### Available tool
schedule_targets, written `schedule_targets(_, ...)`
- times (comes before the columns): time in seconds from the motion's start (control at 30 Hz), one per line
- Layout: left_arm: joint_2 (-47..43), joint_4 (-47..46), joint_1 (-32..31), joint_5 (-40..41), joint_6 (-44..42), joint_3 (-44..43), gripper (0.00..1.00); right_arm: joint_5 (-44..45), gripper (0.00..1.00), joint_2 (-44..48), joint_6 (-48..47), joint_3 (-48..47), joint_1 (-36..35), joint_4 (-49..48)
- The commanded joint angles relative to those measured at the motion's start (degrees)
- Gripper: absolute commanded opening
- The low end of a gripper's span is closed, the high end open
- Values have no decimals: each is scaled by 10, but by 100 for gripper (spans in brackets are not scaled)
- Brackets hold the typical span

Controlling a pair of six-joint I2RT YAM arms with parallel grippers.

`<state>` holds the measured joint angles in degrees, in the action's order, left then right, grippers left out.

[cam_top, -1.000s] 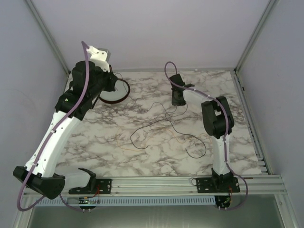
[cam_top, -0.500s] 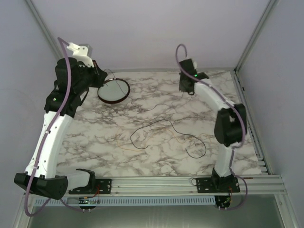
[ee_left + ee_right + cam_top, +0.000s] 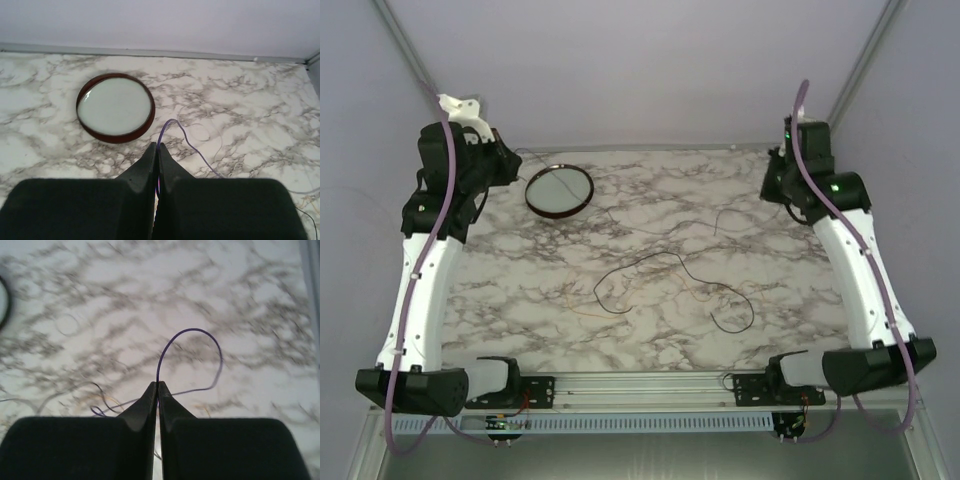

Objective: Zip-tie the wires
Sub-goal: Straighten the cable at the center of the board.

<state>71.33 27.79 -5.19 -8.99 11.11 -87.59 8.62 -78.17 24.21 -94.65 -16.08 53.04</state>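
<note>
Two grippers, both clenched. Left gripper [image 3: 156,146]: high over the far left corner of the marble table [image 3: 520,290], its tips pressed together on a thin strand of the wires [image 3: 169,121]. That strand looks purple in the wrist view, arches out from the tips and trails down to the right towards the tabletop. Right gripper [image 3: 158,385]: high at the far right edge, its tips likewise pressed together on a thin purple-looking strand [image 3: 192,330] that rises from them, curls into an open loop and runs back to the left; this view is blurred. Whether the two held strands belong to one wire cannot be told. Rest of the wires: loose on the table around its middle, between the two arms and well apart from both grippers. It forms one dark open loop [image 3: 640,262] at centre and a smaller dark loop [image 3: 733,318] nearer the right arm's base, with fainter pale strands among them. Round dark-rimmed dish [image 3: 115,106]: flat on the table at far left, just beyond the left gripper's tips in the wrist view.
</note>
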Motion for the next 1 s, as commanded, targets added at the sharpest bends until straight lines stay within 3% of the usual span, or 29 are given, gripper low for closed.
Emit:
schedule_targets(0.0, 4, 44, 24, 6, -8, 19, 0, 4, 0, 74, -19, 33, 53, 105)
schedule_targets(0.3, -70, 21, 44, 31, 21, 199, 0, -71, 0, 153, -45, 146, 171, 66)
schedule_targets(0.57, -143, 20, 45, -54, 69, 307, 0, 40, 0, 136, -84, 173, 262, 91)
schedule_targets(0.97, -182, 7, 45, -67, 106, 426, 0, 25, 0, 123, -78, 241, 296, 40)
